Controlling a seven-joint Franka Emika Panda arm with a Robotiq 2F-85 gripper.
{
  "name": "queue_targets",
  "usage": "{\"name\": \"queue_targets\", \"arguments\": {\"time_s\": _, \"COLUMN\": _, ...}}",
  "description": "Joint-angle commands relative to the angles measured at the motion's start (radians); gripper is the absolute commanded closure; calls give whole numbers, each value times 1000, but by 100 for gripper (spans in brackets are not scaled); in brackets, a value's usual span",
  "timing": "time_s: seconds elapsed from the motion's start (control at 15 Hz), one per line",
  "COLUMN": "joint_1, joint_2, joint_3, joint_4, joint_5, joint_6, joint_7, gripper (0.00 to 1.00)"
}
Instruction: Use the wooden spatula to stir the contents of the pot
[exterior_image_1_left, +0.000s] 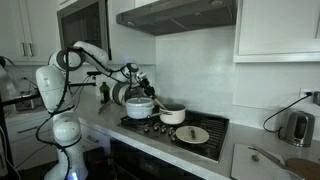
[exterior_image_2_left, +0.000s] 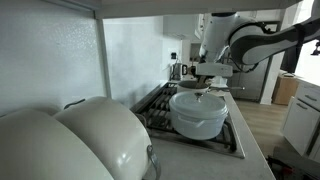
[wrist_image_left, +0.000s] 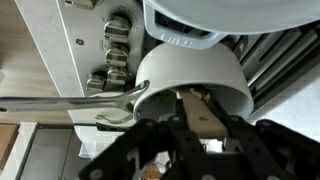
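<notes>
The small white pot (wrist_image_left: 190, 70) fills the middle of the wrist view, directly below my gripper (wrist_image_left: 203, 118). The gripper is shut on the pale wooden spatula (wrist_image_left: 200, 112), which points down into the pot's opening. The pot's contents are hidden. In an exterior view the small pot (exterior_image_1_left: 172, 114) stands on the stove beside the larger white pot (exterior_image_1_left: 140, 105), with my gripper (exterior_image_1_left: 140, 80) above them. In an exterior view the gripper (exterior_image_2_left: 213, 72) hangs behind the larger pot (exterior_image_2_left: 198, 112), which partly hides the small pot.
A flat round lid (exterior_image_1_left: 192, 134) lies at the stove's front. Stove knobs (wrist_image_left: 112, 45) line the front panel. A shiny metal handle (wrist_image_left: 60, 102) sticks out sideways from the small pot. A kettle (exterior_image_1_left: 295, 127) stands on the counter. A big white rounded object (exterior_image_2_left: 70, 145) blocks the foreground.
</notes>
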Motion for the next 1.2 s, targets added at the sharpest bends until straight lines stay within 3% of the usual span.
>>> {"name": "queue_targets", "arguments": {"time_s": 0.0, "joint_1": 4, "joint_2": 6, "joint_3": -26, "joint_4": 29, "joint_5": 21, "joint_6": -22, "joint_7": -8, "gripper": 93}}
{"name": "queue_targets", "arguments": {"time_s": 0.6, "joint_1": -11, "joint_2": 14, "joint_3": -70, "joint_4": 93, "joint_5": 109, "joint_6": -23, "joint_7": -82, "gripper": 93}}
{"name": "queue_targets", "arguments": {"time_s": 1.13, "joint_1": -36, "joint_2": 19, "joint_3": -130, "joint_4": 180, "joint_5": 244, "joint_6": -52, "joint_7": -229, "gripper": 93}}
